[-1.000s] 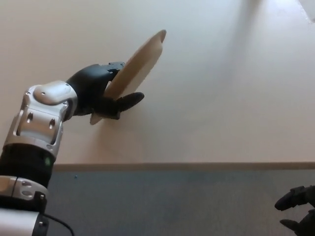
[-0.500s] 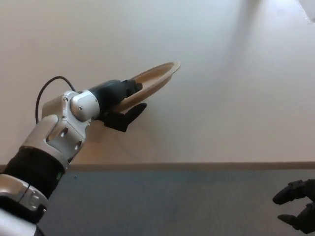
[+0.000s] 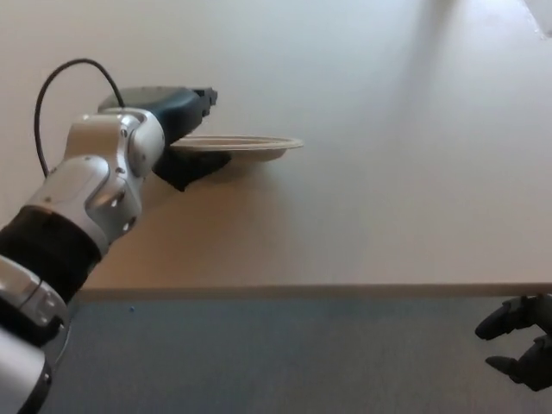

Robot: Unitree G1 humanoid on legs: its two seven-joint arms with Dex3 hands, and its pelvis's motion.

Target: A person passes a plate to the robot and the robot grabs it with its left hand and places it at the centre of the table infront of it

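The plate (image 3: 246, 145) looks thin, stiff and light, so it should carry easily by one edge, though a smooth rim pinched at only one side could slip or tip if the hold loosens. The rim is the sensible place to take it, and that is where the left hand is now. It is a pale, beige, shallow round dish with a low raised lip, seen nearly edge-on and tipped steeply up from the desk. It hangs above the desk (image 3: 388, 190), left of the middle, with a soft shadow under it; whether it touches the surface cannot be told. The left hand (image 3: 185, 129) is open at its near-left rim, dark fingers above and thumb below. The right hand (image 3: 522, 341) sits low at the lower right, off the desk, fingers loosely apart, holding nothing.
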